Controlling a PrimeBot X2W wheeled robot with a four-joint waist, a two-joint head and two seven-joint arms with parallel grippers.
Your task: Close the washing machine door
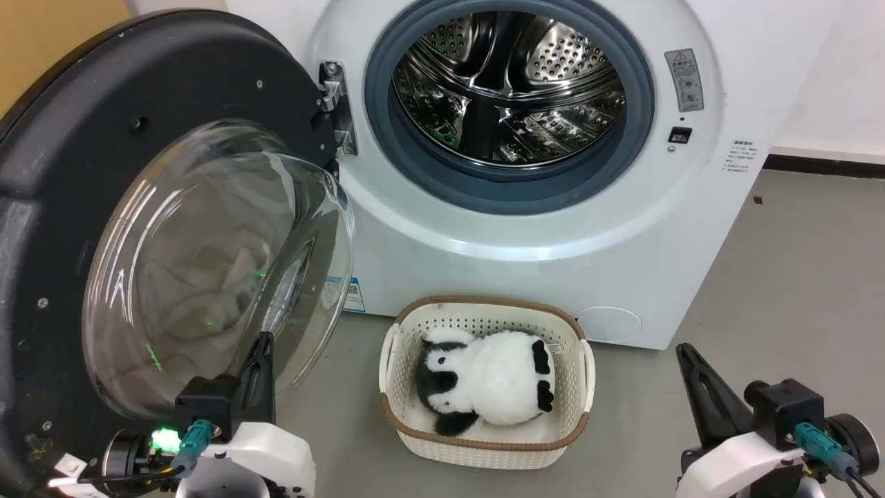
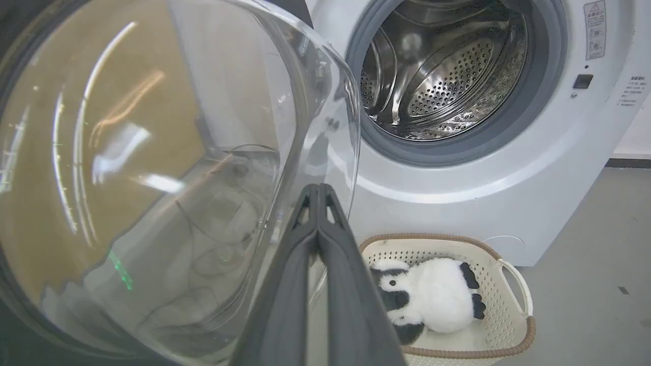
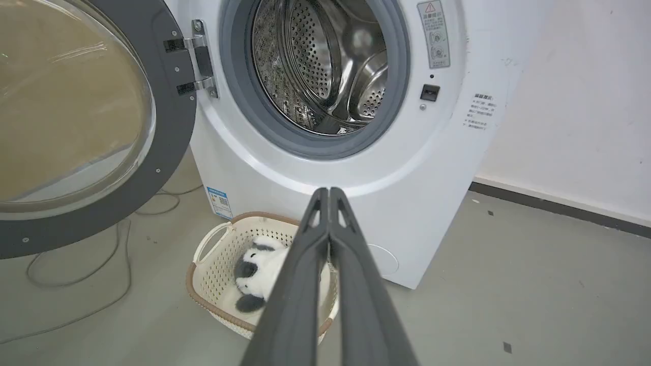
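1. Head view: door (image 1: 62, 173) swung open at frame left; left gripper (image 1: 263, 342) lower left before its glass, right gripper (image 1: 684, 351) lower right
2. Left wrist view: left fingers pressed together, tips before the glass's edge
3. Right wrist view: right fingers pressed together; door upper left

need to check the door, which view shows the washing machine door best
Head view: the washing machine door stands open, most of its black rim, glass bowl and hinge visible. Left wrist view gives the glass close up; right wrist view crops its left side.
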